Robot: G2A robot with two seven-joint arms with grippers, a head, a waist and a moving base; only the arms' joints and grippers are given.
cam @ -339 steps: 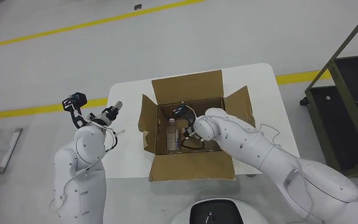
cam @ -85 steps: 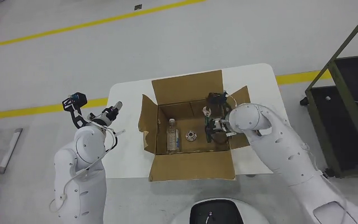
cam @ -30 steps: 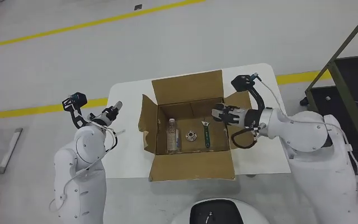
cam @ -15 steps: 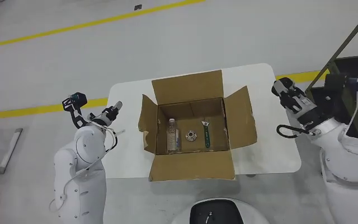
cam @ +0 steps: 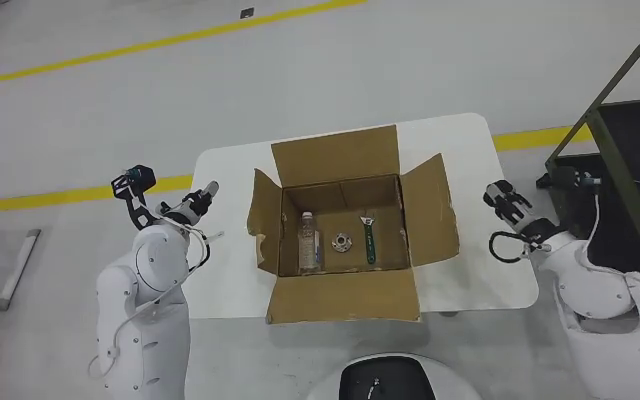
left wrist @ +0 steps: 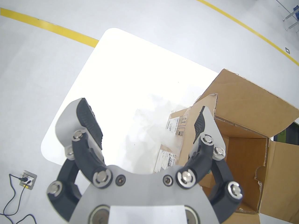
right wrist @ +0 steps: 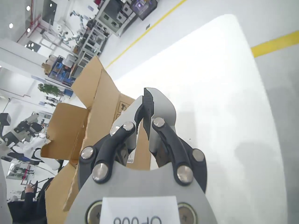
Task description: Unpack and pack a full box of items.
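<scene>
1. Inside the open cardboard box [cam: 335, 155], which is sitting in the middle of the white worktop [cam: 230, 190], three items are lying in a row on its floor: a clear bottle [cam: 308, 243] at the left; a round metal part [cam: 342, 241] in the middle; a green-handled wrench [cam: 368, 240] at the right; each is lying apart from the next.
2. Over the worktop's left end the left jaws are hanging spread and empty; over its right end the right jaws are sitting pressed together, pinching nothing.
3. The bottle is likely going to feel light, smooth and slightly yielding; a hold across its mid-body is looking safest.
4. The wrench is looking stiff and heavier; mid-handle suits it; the round part, small and hard, is probably going to slip unless pinched across its rim.
5. The box walls are narrowing any approach; coming straight down is looking wise.
</scene>
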